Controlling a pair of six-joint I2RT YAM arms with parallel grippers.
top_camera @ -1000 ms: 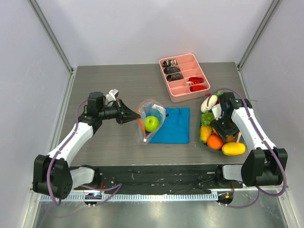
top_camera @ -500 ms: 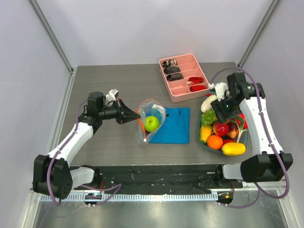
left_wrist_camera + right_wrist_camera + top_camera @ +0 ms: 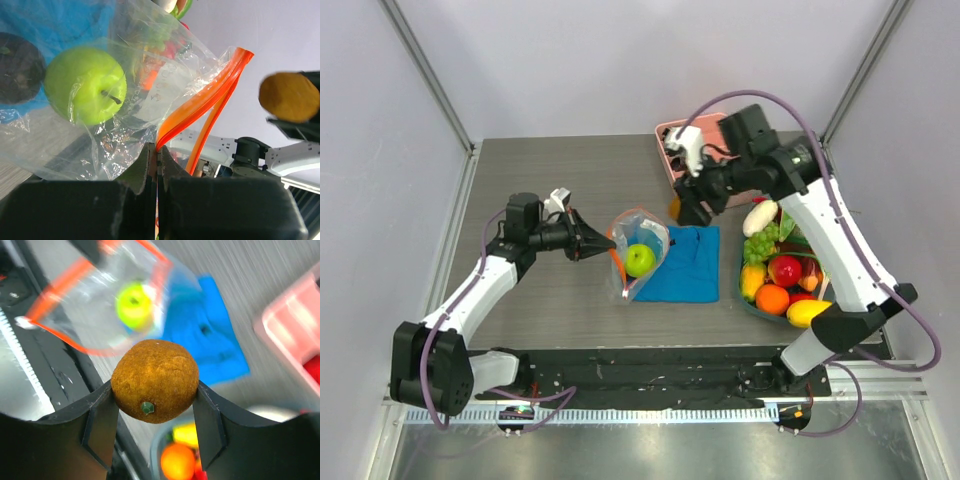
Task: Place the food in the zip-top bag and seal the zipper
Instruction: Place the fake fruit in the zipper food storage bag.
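Note:
The clear zip-top bag (image 3: 642,243) lies partly on the blue cloth with its mouth held open. A green apple (image 3: 640,260) is inside it. My left gripper (image 3: 603,245) is shut on the bag's orange-red zipper (image 3: 200,100) at the left rim. The apple (image 3: 85,85) shows through the plastic in the left wrist view. My right gripper (image 3: 682,208) is shut on a brown fuzzy round fruit (image 3: 155,378) and holds it in the air above the cloth's far edge, just right of the bag's mouth. More food fills the bowl (image 3: 750,300) at the right.
The blue folded cloth (image 3: 685,265) lies under and right of the bag. A pink divided tray (image 3: 708,163) stands at the back, behind my right gripper. The bowl holds orange, red, yellow, green and white pieces.
My right arm has risen from the bowl and swung left and away, carrying the brown fruit to beside the bag's mouth. My left gripper and the bag have not moved.

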